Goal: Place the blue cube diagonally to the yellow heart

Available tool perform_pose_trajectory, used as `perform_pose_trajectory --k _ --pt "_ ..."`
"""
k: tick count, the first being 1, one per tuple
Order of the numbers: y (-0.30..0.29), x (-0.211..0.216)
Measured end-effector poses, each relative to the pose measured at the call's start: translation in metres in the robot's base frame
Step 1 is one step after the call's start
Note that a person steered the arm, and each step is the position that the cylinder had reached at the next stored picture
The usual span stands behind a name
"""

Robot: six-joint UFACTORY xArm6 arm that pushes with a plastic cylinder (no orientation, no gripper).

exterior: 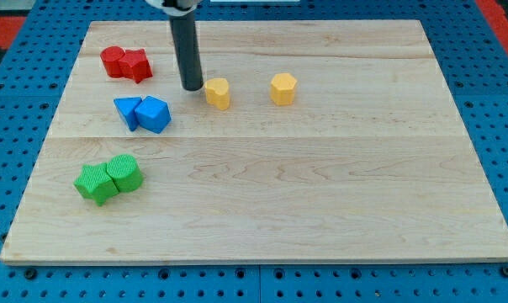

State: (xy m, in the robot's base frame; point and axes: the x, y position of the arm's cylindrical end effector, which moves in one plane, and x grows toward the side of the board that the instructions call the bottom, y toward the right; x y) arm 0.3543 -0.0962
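my tip (192, 87) is sitting just left of the yellow heart (218, 93); no jaws, so tool state can't be told. blue cube (155, 114) is lying below-left of it, touching a blue triangular block (127, 111) on the worktop (321, 194).

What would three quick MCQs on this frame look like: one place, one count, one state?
1. Where is my tip?
A. just left of a yellow block
B. among the green blocks
C. at the board's bottom edge

2. How many yellow blocks?
A. one
B. two
C. four

3. The two blue blocks are:
A. touching
B. stacked
C. far apart

Key:
1 A, the tip stands beside the left yellow block.
2 B, a second yellow block lies to the view's right.
3 A, the blue cube and the other blue block sit side by side in contact.
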Motion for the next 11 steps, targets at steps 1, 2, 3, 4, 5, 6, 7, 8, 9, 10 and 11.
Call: perform_pose_trajectory --k 1,2,3,4,5,6,7,8,9,10,11 --pt "0.049 0.014" --pt "0.086 0.017" --pt "0.065 0.084" --pt "-0.003 0.118" --pt "-0.090 0.094" --pt "-0.109 0.097" --pt "-0.120 0.058" --pt "-0.041 0.057" --pt "0.014 0.057" --pt "0.042 0.067" --pt "0.051 0.109"
